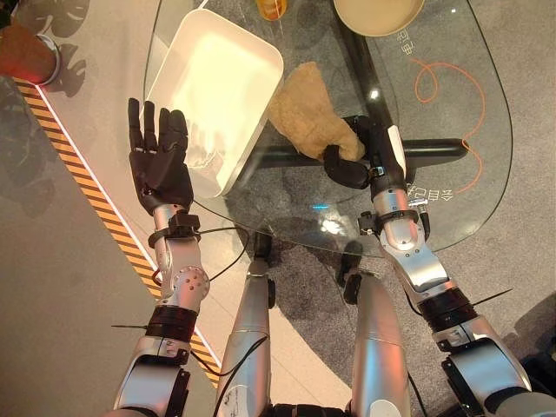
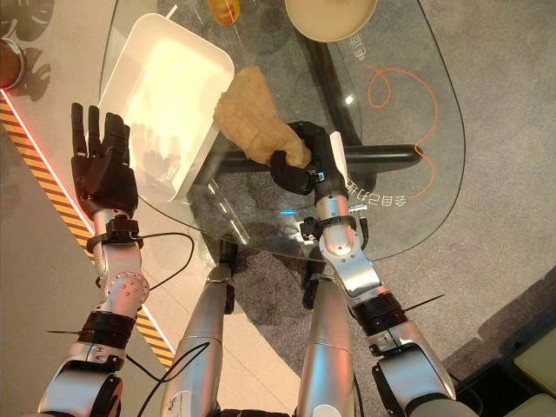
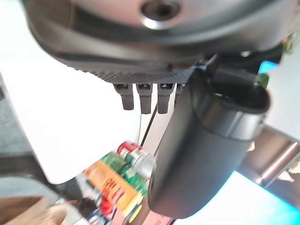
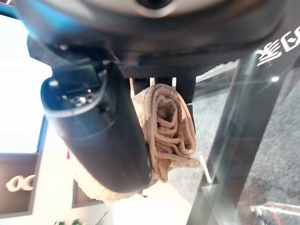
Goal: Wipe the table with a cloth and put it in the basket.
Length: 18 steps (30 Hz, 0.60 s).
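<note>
A tan cloth [image 1: 310, 113] is held bunched above the round glass table [image 1: 452, 200], just right of the white basket [image 1: 217, 82]. My right hand [image 1: 358, 152] is shut on the cloth's near end; in the right wrist view folds of the cloth [image 4: 171, 131] are pinched between thumb and fingers. At the table's left edge, beside the basket's near corner, my left hand [image 1: 159, 152] is held up open with fingers straight, holding nothing.
A tan bowl [image 1: 378, 13] and an orange object [image 1: 272, 7] stand at the table's far side. An orange cord [image 1: 434, 82] shows through the glass on the right. A black-and-yellow striped strip [image 1: 87, 187] runs along the floor on the left.
</note>
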Motion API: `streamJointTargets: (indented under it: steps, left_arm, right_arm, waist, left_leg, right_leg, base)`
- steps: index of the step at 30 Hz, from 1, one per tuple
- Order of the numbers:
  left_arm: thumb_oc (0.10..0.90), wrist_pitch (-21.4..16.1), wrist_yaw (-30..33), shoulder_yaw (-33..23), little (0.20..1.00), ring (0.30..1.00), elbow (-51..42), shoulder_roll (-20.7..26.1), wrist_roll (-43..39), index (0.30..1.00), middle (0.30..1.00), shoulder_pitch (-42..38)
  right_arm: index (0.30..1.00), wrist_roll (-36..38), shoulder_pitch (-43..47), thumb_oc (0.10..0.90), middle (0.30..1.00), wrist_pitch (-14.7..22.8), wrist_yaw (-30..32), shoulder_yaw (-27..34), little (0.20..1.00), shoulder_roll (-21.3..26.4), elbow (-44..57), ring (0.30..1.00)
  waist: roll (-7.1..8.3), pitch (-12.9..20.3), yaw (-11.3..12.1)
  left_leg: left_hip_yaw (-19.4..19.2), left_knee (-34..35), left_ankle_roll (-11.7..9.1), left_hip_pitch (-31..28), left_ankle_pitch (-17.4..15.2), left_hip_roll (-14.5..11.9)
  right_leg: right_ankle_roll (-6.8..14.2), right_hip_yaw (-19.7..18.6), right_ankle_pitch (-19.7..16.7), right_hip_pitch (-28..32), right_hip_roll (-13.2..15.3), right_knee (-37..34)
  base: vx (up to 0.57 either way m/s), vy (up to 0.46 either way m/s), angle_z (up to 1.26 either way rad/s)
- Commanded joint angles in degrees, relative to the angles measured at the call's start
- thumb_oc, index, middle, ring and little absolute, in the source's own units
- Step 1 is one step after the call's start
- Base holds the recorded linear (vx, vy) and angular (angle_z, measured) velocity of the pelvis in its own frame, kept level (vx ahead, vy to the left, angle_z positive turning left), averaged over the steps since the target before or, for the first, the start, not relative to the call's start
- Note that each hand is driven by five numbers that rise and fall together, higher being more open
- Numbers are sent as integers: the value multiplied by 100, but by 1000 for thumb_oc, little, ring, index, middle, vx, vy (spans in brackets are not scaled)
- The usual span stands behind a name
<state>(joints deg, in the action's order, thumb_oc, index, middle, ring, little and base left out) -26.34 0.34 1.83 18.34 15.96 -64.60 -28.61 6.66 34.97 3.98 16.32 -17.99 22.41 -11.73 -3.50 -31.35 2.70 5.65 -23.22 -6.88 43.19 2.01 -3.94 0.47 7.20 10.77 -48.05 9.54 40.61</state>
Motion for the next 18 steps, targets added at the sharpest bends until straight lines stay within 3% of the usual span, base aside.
streamJointTargets:
  steps: [1,7,11,18]
  left_arm:
    - [800,-137,-457,-142,900,900,-803,291,224,900,900,-27]
    - [800,173,-665,-27,900,900,-926,314,82,900,900,-36]
    - [800,674,-1002,110,900,900,-999,343,-19,900,900,-24]
    - [800,1069,-1278,276,900,900,-1101,389,-235,900,900,-42]
  right_arm:
    - [300,-57,332,100,300,989,-201,296,200,-223,1460,300]
    - [300,-6,346,100,300,1021,-420,227,200,-232,1791,300]
    - [300,30,393,100,300,1036,-527,154,200,-230,1940,300]
    - [300,77,431,100,300,1017,-654,32,200,-182,2021,300]
  waist:
    - [96,156,-115]
    - [102,156,-146]
    - [105,156,-152]
    - [102,156,-168]
  left_leg:
    - [-630,-628,715,-116,-681,450]
    - [-639,-638,709,-118,-684,441]
    - [-661,-629,700,-128,-670,426]
    - [-688,-608,697,-146,-665,421]
  right_leg:
    - [-11,-100,-433,382,-367,-642]
    - [-5,-128,-445,376,-380,-636]
    - [8,-118,-463,396,-378,-656]
    - [16,-120,-484,422,-374,-709]
  base:
    - [0,0,0]
    - [0,0,0]
    - [0,0,0]
    - [0,0,0]
